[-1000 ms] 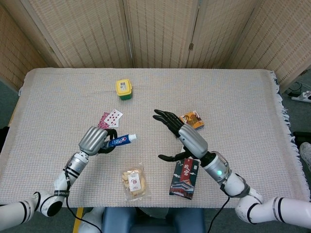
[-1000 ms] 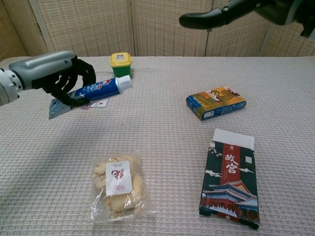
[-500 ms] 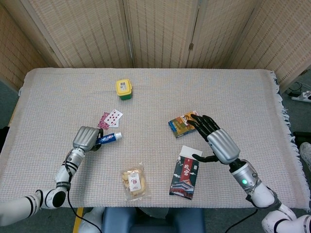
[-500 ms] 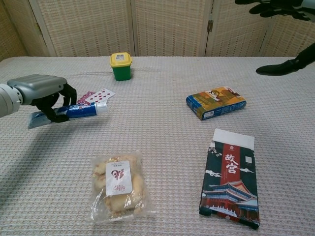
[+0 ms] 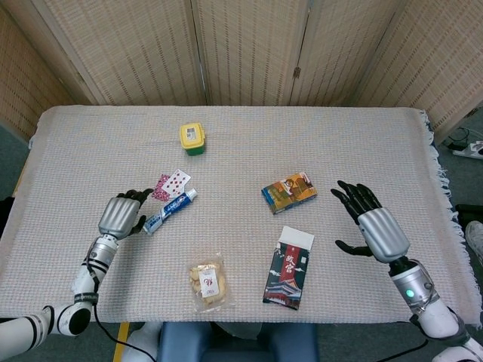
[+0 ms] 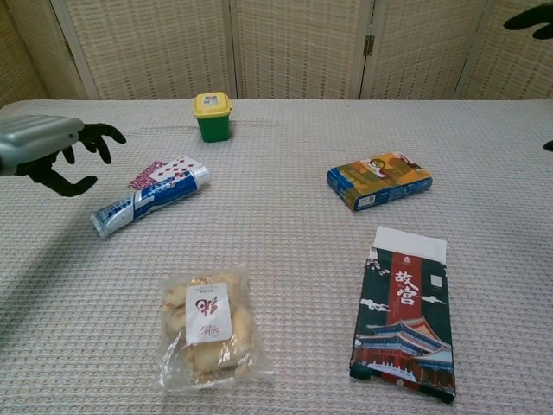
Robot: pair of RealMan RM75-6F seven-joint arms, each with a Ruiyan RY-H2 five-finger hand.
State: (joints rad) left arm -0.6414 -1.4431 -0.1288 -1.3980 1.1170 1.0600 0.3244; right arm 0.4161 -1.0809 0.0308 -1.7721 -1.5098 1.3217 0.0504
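Note:
A blue and white toothpaste tube (image 5: 169,210) (image 6: 151,201) lies flat on the cloth, its cap end on the fanned playing cards (image 5: 173,183) (image 6: 164,169). My left hand (image 5: 121,216) (image 6: 47,149) hovers just left of the tube with fingers spread, holding nothing. At the right side my right hand (image 5: 373,228) is raised with its fingers apart and empty, right of the orange card box (image 5: 289,191) (image 6: 378,180). In the chest view only two dark fingertips of it show at the top right corner and the thumb tip lower on the right edge.
A tall dark printed box (image 5: 289,269) (image 6: 403,310) lies near the front edge. A clear bag of biscuits (image 5: 207,282) (image 6: 206,326) lies front centre. A small green tub with a yellow lid (image 5: 192,139) (image 6: 212,116) stands at the back. The table's fringed edge (image 5: 438,166) is on the right.
My left hand has let go of the toothpaste tube, which now lies on the cloth, and drawn back left. My right hand has moved right, away from the boxes.

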